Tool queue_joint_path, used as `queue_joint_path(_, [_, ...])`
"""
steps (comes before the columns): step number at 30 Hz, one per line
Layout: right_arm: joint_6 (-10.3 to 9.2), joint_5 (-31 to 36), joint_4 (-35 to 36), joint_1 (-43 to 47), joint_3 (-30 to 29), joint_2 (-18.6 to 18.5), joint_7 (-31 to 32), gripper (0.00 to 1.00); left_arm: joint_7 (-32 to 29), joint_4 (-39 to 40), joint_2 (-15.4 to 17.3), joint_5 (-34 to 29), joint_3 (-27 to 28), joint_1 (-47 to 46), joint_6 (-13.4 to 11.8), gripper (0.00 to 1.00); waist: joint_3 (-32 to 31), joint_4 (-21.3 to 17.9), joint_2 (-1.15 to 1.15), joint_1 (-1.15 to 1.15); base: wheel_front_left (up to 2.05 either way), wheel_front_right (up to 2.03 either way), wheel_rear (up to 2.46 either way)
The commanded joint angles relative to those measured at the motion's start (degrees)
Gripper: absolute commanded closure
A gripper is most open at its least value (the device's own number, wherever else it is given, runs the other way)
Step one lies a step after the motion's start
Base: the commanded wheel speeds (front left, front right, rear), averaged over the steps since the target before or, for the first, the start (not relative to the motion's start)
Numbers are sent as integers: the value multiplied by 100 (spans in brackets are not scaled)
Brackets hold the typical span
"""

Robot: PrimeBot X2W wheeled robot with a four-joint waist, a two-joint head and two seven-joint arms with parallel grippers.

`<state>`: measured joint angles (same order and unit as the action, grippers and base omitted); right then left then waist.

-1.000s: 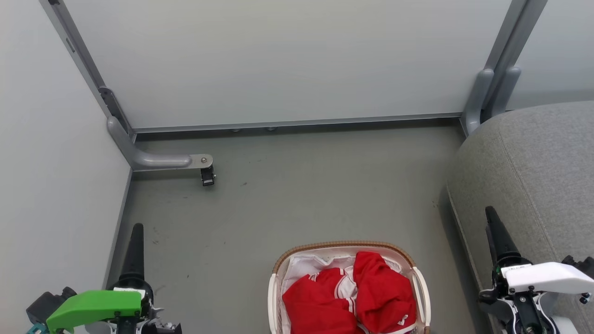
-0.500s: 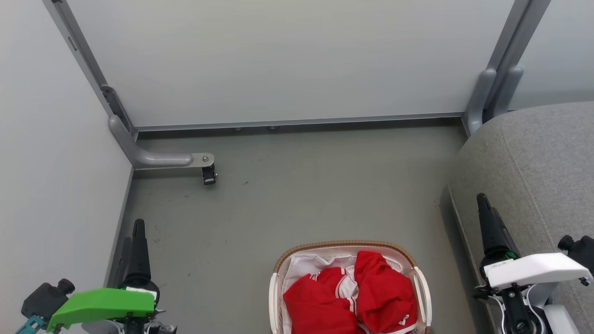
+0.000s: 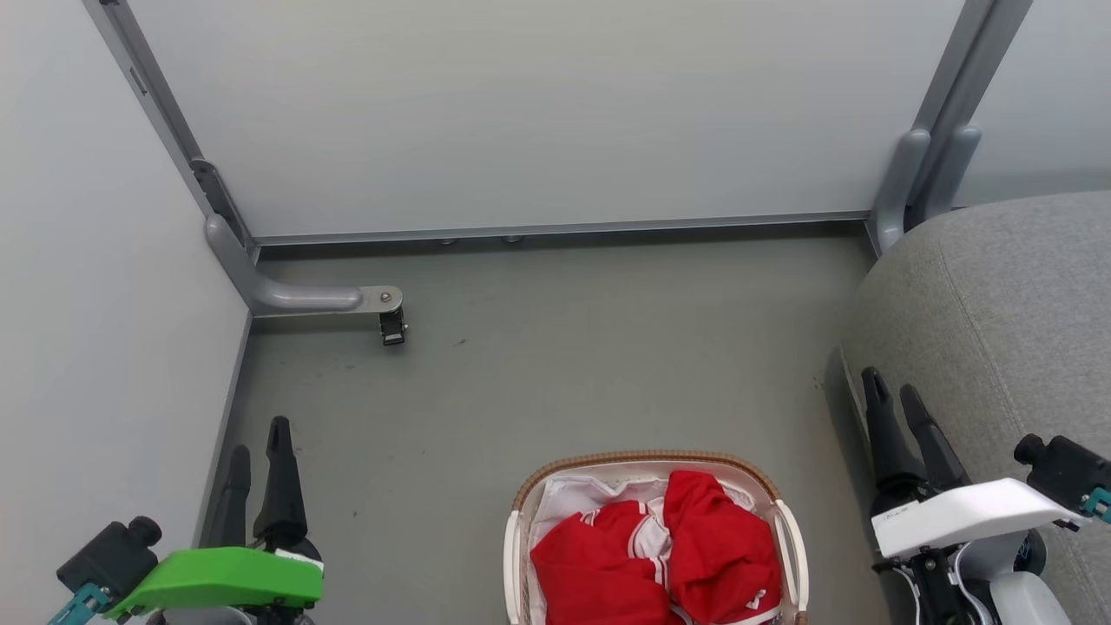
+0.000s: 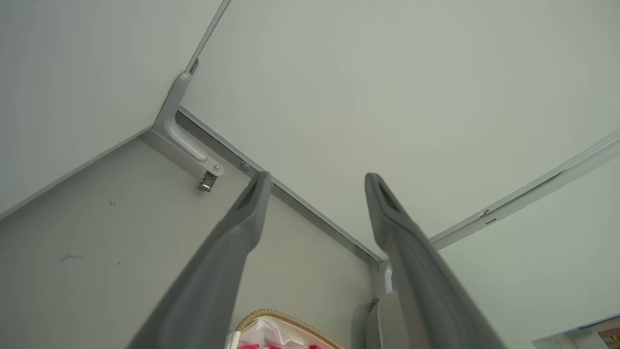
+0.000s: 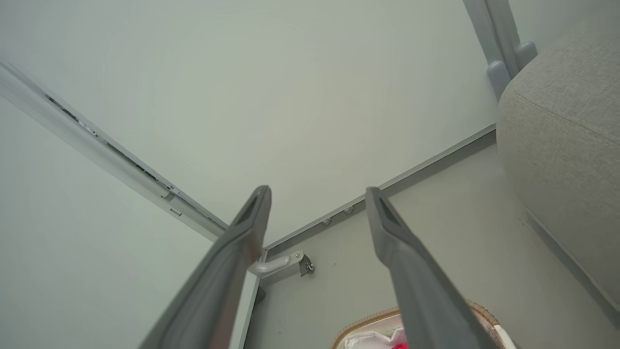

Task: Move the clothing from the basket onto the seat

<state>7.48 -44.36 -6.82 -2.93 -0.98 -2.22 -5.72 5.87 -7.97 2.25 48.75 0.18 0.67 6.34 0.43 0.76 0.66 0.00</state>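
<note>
Far left, ahead of the green-cased left gripper (image 3: 258, 443): grey metal bracket foot (image 3: 304, 299) with a small black caster, out of the way. Spread and empty, that gripper's two long dark fingers, over bare grey-green floor (image 3: 564, 365). To its right and lower, between both grippers: oval cream-white perforated plastic basket (image 3: 642, 457) with brown woven-look rim, holding two crumpled bright-red garments (image 3: 660, 564) with white trim over a thin white liner (image 3: 564, 499). Probably light, limp, apt to trail; best pinched on a raised red fold, clear of liner and rim. Further right, white-cased right gripper (image 3: 890, 386), likewise spread and empty, at the near edge of the large grey upholstered seat cushion (image 3: 998, 304) on its right.
</note>
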Motion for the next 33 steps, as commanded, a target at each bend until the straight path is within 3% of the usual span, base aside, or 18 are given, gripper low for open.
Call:
queue_joint_path(1, [3,219,48,8,16,-41,-76,0,59,79,48,-287,-30,49,-23,0,-2,2,-29,0,0,0,0])
queue_joint_path(13, [3,1080,-120,46,88,-51,-265,0,252,-9,55,-1259,-160,207,-133,0,-19,2,-36,0,0,0,0])
queue_joint_path(33, [3,2231,-186,110,309,-61,-545,0,530,-163,67,-2295,-285,362,-127,0,-31,26,-46,0,0,0,0])
